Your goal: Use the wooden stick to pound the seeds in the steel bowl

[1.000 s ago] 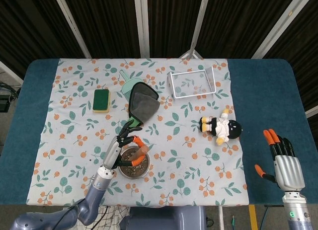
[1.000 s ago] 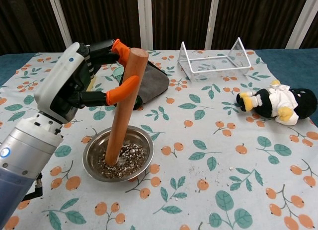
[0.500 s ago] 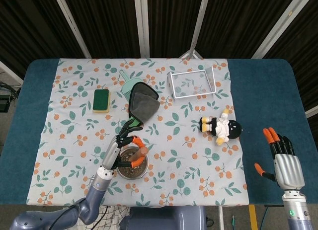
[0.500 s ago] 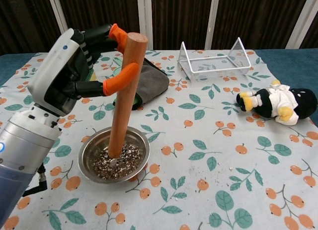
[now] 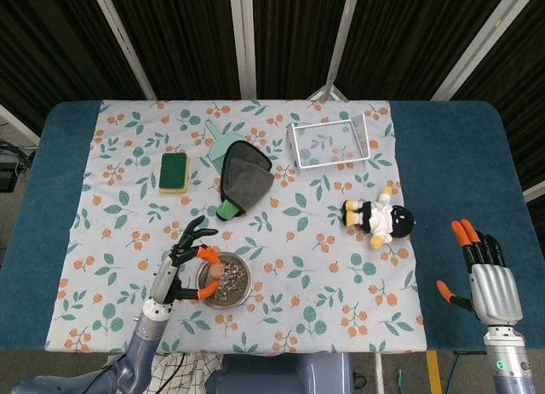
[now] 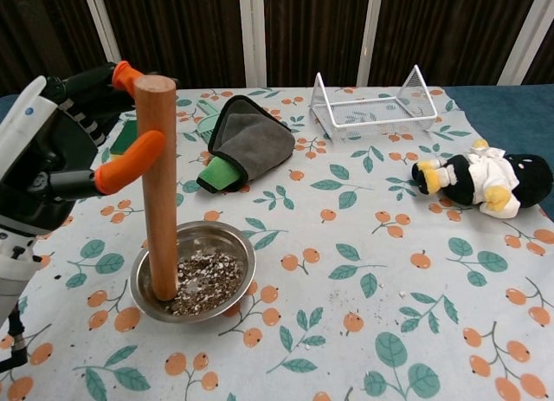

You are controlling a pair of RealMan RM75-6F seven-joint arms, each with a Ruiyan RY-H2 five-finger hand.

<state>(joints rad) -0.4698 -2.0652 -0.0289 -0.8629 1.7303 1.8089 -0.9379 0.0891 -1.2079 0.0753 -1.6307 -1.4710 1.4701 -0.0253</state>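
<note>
The wooden stick [image 6: 160, 193] stands upright with its foot in the left part of the steel bowl [image 6: 240, 255], among crushed seeds [image 6: 204, 290]. My left hand [image 6: 61, 150] holds the stick near its top between orange-tipped fingers. In the head view the left hand [image 5: 181, 263] is just left of the steel bowl [image 5: 245, 284], and the stick [image 5: 219, 272] shows end-on. My right hand [image 5: 488, 276] hovers over the blue cloth at the table's right side, fingers spread, holding nothing. It does not show in the chest view.
A plush toy [image 5: 379, 217] [image 6: 480, 183] lies to the right. A wire rack [image 5: 330, 141] [image 6: 374, 106] stands at the back. A grey cloth [image 5: 245, 173] [image 6: 255, 141] covers a green tool behind the bowl. A green sponge [image 5: 174, 172] lies at the back left.
My left hand has moved left with the stick. The stick went from leaning to upright, and its foot shifted to the bowl's left side. The bowl slid slightly left.
</note>
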